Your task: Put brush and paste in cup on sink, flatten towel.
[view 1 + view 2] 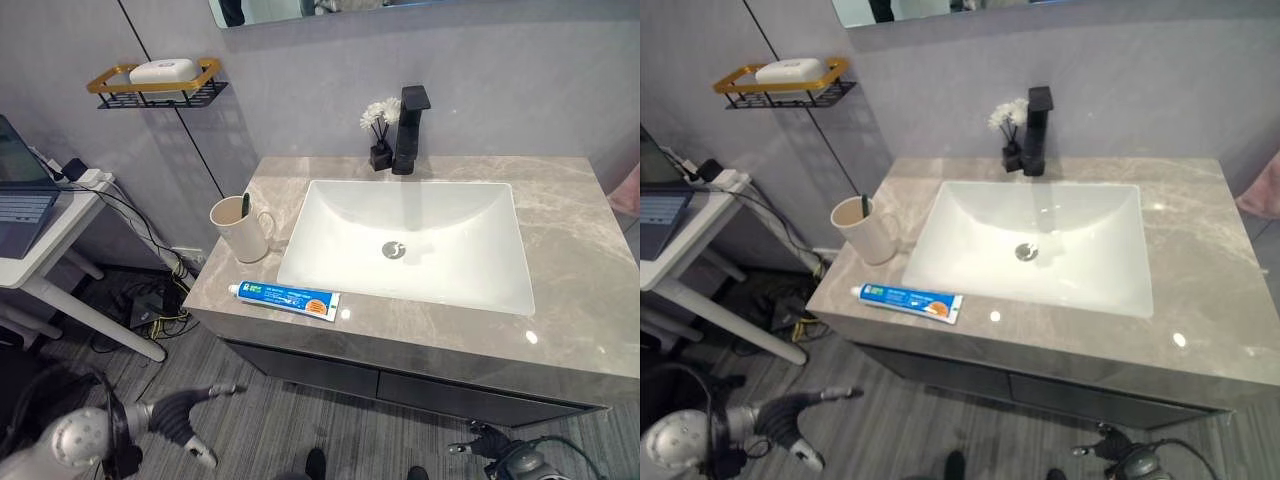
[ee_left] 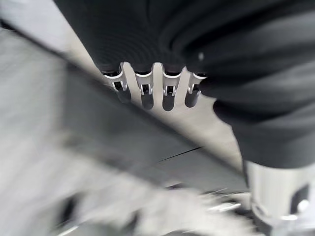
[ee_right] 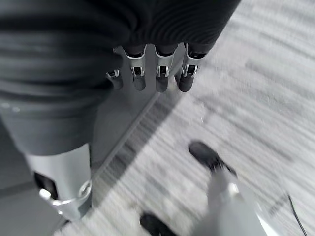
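A cream cup (image 1: 240,229) stands on the grey stone counter (image 1: 570,280), left of the white basin (image 1: 410,240). A dark-handled brush (image 1: 245,205) stands inside the cup. The blue and white paste tube (image 1: 286,299) lies flat near the counter's front edge, in front of the cup. A pink cloth (image 1: 628,188) shows at the right edge, beyond the counter. My left hand (image 1: 187,413) hangs over the floor at the lower left, fingers straight, holding nothing. My right hand (image 1: 478,446) hangs low at the lower right, fingers (image 3: 161,73) relaxed and empty. Both hands are in front of the counter.
A black tap (image 1: 409,128) and a small black vase of white flowers (image 1: 380,135) stand behind the basin. A wall rack with soap (image 1: 165,78) hangs upper left. A white side table (image 1: 45,240) with a laptop stands left, cables on the floor beneath.
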Tool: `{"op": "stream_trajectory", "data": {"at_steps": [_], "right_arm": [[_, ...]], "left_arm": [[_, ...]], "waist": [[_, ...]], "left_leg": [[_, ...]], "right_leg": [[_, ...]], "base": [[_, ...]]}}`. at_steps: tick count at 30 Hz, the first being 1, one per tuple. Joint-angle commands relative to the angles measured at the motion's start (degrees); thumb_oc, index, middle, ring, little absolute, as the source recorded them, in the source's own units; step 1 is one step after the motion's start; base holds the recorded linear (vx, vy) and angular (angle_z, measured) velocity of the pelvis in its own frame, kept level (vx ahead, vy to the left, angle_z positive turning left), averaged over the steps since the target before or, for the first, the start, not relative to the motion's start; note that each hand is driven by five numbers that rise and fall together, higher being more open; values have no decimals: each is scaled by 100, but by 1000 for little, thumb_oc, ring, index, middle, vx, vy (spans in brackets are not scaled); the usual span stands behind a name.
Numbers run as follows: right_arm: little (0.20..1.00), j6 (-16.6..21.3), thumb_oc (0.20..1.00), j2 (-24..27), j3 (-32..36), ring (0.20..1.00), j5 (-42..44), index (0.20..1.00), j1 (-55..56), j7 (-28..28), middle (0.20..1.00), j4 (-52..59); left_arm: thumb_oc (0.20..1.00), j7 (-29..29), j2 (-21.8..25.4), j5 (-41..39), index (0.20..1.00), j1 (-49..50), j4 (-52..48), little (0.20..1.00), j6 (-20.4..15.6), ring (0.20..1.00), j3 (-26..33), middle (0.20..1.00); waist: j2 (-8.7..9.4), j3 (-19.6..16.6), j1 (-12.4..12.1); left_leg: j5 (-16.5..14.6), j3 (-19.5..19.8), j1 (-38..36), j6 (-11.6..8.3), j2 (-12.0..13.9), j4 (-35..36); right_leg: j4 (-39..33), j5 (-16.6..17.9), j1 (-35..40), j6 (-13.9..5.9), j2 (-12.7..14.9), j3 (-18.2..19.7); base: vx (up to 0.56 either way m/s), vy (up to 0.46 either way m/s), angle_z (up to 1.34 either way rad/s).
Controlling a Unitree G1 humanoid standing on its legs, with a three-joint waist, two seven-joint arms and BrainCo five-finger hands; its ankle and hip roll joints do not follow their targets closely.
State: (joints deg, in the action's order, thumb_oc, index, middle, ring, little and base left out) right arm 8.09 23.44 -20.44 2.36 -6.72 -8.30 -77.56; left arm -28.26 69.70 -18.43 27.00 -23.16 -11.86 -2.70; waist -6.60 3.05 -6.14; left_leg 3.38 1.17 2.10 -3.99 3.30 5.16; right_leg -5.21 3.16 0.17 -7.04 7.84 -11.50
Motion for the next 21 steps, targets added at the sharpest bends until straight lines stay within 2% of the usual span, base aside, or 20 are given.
{"op": "stream_trajectory", "data": {"at_steps": [1,2,3,5,7,10,14,17,20,21], "right_arm": [[1000,-3,1000,-231,-213,1000,73,1000,74,-102,1000,-165],[1000,-3,1000,-230,-211,1000,73,1000,74,-102,1000,-165],[1000,26,1000,-214,-152,1000,173,1000,215,-76,1000,-121],[1000,31,1000,-215,-65,1000,283,1000,305,-55,1000,-83],[1000,-12,1000,-178,70,1000,335,1000,330,-41,1000,-132],[1000,-53,1000,-157,188,1000,375,1000,406,-74,1000,-199],[1000,-125,1000,-111,298,1000,311,1000,450,-45,1000,-303],[1000,-166,1000,-99,350,1000,272,1000,473,-26,1000,-350],[1000,-256,1000,-88,457,1000,184,1000,490,38,1000,-509],[1000,-257,1000,-84,464,1000,184,1000,492,38,1000,-509]], "left_arm": [[1000,671,239,-709,1000,-265,-160,1000,-557,1000,558,1000],[1000,672,239,-708,1000,-273,-157,1000,-557,1000,549,1000],[1000,1063,81,-578,1000,-531,-50,1000,-720,1000,740,1000],[1000,1393,51,-118,1000,-775,266,1000,-799,1000,884,1000],[1000,1524,6,173,1000,-975,541,1000,-780,1000,911,1000],[1000,1628,-43,539,1000,-1228,858,1000,-749,1000,832,1000],[1000,1752,-399,969,1000,-1692,1423,1000,-661,1000,520,1000],[1000,1714,-535,1057,1000,-1853,1576,1000,-584,1000,348,1000],[1000,1662,-968,965,1000,-2074,1926,1000,-469,1000,65,1000],[1000,1664,-972,967,1000,-2096,1939,1000,-474,1000,44,1000]], "waist": [[403,-190,6],[402,-190,5],[427,-199,30],[450,-194,63],[453,-182,83],[465,-178,110],[468,-157,188],[473,-146,225],[473,-119,339],[470,-118,329]], "left_leg": [[176,66,358,-123,28,-16],[176,67,358,-123,28,-16],[175,68,360,-125,26,-16],[157,55,352,-125,31,-16],[137,23,348,-123,30,-16],[91,-21,330,-116,26,-16],[34,-139,322,-88,18,-16],[4,-224,320,-73,8,-16],[-60,-341,301,-28,-17,-16],[-61,-345,301,-27,-18,-16]], "right_leg": [[21,316,59,-348,471,-3],[21,316,60,-348,471,-4],[21,317,57,-345,475,-8],[21,325,47,-351,484,15],[21,338,19,-371,495,57],[21,349,-12,-389,512,104],[21,393,-120,-424,546,235],[21,419,-179,-440,561,309],[21,467,-263,-469,598,429],[21,468,-265,-470,599,433]], "base": [[0,0,0],[31,-14,2],[0,0,0],[16,-2,0],[0,0,0],[16,31,-5],[12,40,-8],[0,51,-18],[15,62,-18],[13,61,-24]]}}
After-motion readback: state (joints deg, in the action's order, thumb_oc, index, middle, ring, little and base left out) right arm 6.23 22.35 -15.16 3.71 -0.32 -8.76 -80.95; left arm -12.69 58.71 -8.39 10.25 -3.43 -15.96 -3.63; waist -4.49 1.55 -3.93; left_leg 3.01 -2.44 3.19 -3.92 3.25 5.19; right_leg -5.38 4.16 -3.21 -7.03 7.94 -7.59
